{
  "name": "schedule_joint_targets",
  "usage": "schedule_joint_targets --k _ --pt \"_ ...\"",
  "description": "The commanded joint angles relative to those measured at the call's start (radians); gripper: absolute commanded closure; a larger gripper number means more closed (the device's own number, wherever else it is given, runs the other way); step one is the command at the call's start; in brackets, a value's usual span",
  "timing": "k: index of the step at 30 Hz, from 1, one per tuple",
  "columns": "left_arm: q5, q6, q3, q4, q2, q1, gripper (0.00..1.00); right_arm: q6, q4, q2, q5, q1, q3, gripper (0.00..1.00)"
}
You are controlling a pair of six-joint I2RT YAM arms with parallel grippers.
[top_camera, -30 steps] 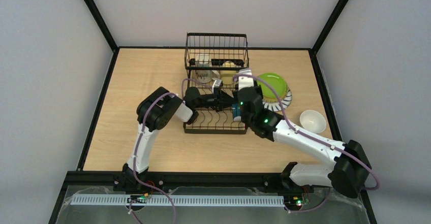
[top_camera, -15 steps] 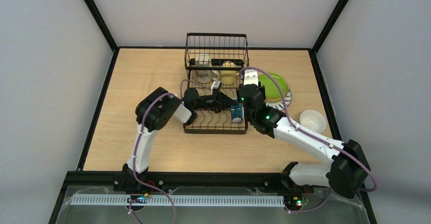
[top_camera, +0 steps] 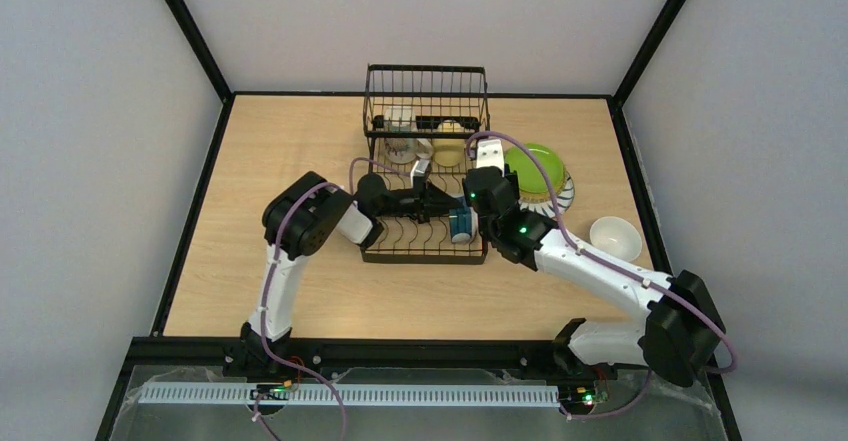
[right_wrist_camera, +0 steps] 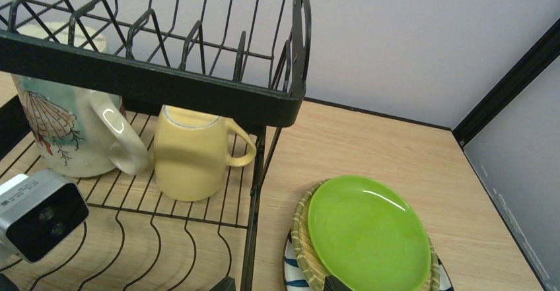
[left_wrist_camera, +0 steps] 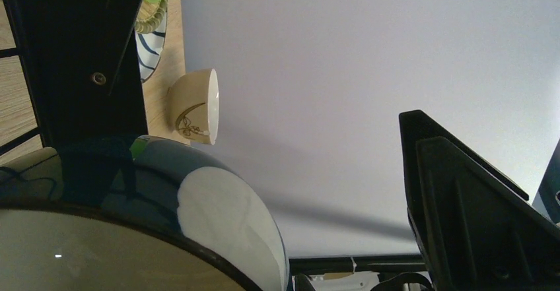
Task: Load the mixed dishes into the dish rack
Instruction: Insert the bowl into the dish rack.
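The black wire dish rack (top_camera: 425, 252) stands mid-table. My left gripper (top_camera: 445, 204) reaches over its low section, shut on the rim of the blue-patterned mug (top_camera: 461, 223), which fills the lower left of the left wrist view (left_wrist_camera: 198, 218); one finger (left_wrist_camera: 462, 212) shows at right. My right gripper (right_wrist_camera: 279, 283) hovers open and empty over the rack's right edge (right_wrist_camera: 254, 212). Under the raised basket (right_wrist_camera: 165, 83) stand a white printed mug (right_wrist_camera: 56, 132) and a pale yellow mug (right_wrist_camera: 191, 156). The lime green plate (right_wrist_camera: 366, 235) lies on the tan plate (right_wrist_camera: 305, 228) and the striped plate (right_wrist_camera: 294, 274).
A cream bowl (top_camera: 615, 238) stands on the table at the right, near the black frame rail. The left wrist's white camera box (right_wrist_camera: 39, 215) sits low over the rack wires, close to the printed mug. Grey walls close the table on three sides.
The left gripper and the blue mug have shifted slightly left over the rack. The right arm's forearm has swung a little, its gripper staying by the rack's right edge.
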Motion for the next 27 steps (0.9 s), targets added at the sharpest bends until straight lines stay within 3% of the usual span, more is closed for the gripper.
schedule_joint_targets --k 1,10,16,21,27 --pt "0.03 0.059 -0.078 0.234 0.109 0.033 0.98 0.04 -0.025 0.018 -0.012 -0.001 0.002 0.24" --pt "0.056 0.114 -0.114 0.187 0.109 0.055 0.99 0.088 -0.036 0.061 -0.022 -0.001 -0.01 0.24" --pt "0.078 0.186 -0.119 0.061 0.09 0.072 0.97 0.132 -0.044 0.11 -0.033 -0.001 -0.011 0.24" --pt "0.083 0.309 -0.129 -0.127 0.049 0.09 0.81 0.17 -0.046 0.137 -0.035 -0.001 -0.031 0.24" --pt "0.084 0.405 -0.133 -0.265 0.015 0.112 0.49 0.206 -0.056 0.162 -0.039 -0.001 -0.04 0.24"
